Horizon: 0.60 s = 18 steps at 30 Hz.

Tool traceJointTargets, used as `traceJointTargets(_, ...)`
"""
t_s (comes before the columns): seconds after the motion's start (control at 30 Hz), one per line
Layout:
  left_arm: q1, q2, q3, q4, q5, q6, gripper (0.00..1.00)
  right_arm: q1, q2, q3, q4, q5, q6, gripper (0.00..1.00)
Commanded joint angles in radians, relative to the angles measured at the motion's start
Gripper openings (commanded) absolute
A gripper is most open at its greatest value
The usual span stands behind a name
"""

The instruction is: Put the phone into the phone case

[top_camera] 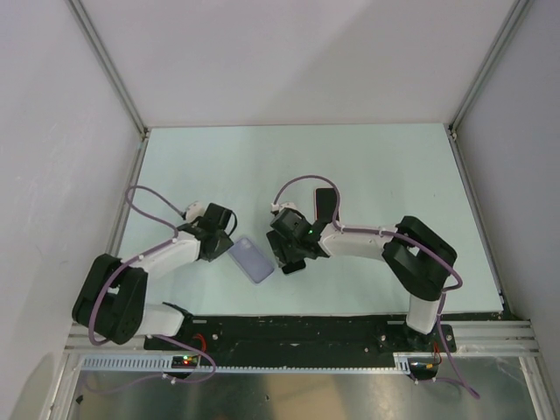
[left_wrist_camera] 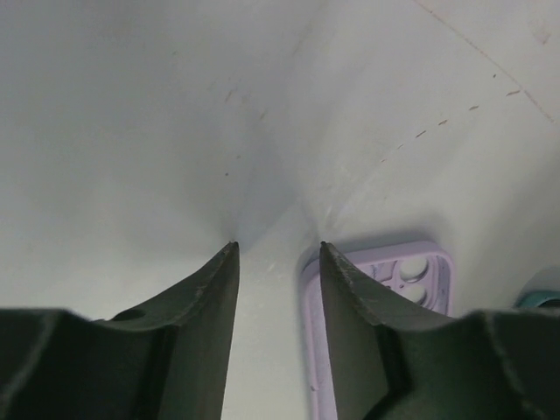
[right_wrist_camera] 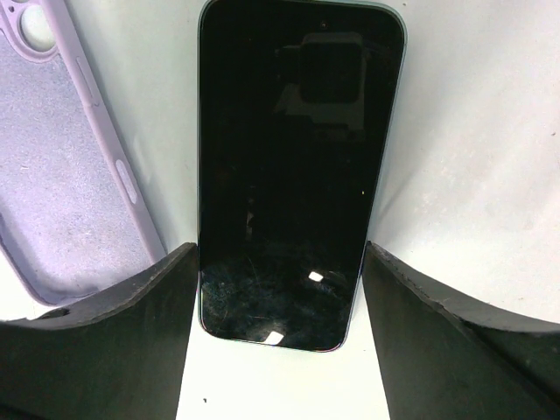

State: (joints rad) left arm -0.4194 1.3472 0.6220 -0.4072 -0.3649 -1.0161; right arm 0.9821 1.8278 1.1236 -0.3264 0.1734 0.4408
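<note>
The lilac phone case (top_camera: 251,260) lies open side up on the pale table, between the two grippers. My left gripper (left_wrist_camera: 278,249) is open at the case's camera-hole end. Its right finger (left_wrist_camera: 350,324) covers part of the case (left_wrist_camera: 411,276), and its left finger rests over bare table. The phone (right_wrist_camera: 297,157) lies screen up, just right of the case (right_wrist_camera: 52,192). My right gripper (right_wrist_camera: 280,249) is shut on the phone's near end, one finger against each long side. From above, the right gripper (top_camera: 287,254) hides most of the phone (top_camera: 294,266).
White enclosure walls with metal posts (top_camera: 144,131) ring the pale green table (top_camera: 367,166). The arm bases stand on a black rail (top_camera: 297,332) at the near edge. A teal edge (left_wrist_camera: 544,296) shows at the far right of the left wrist view.
</note>
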Motion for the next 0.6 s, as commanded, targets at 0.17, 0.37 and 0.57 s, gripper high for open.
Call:
traceJointTargets(0.17, -0.012, -0.127, 0.068, -0.054, -0.018, 0.182, 0.60, -0.041, -0.032, -0.022, 0.018, -0.085, -0.033, 0.48)
traceJointTargets(0.37, -0.076, -0.124, 0.134, -0.065, 0.081, 0.276, 0.59, -0.056, -0.044, -0.033, 0.022, -0.091, -0.030, 0.47)
traceJointTargets(0.57, -0.103, -0.101, 0.140, -0.065, 0.134, 0.205, 0.56, -0.064, -0.049, -0.045, 0.022, -0.084, -0.024, 0.47)
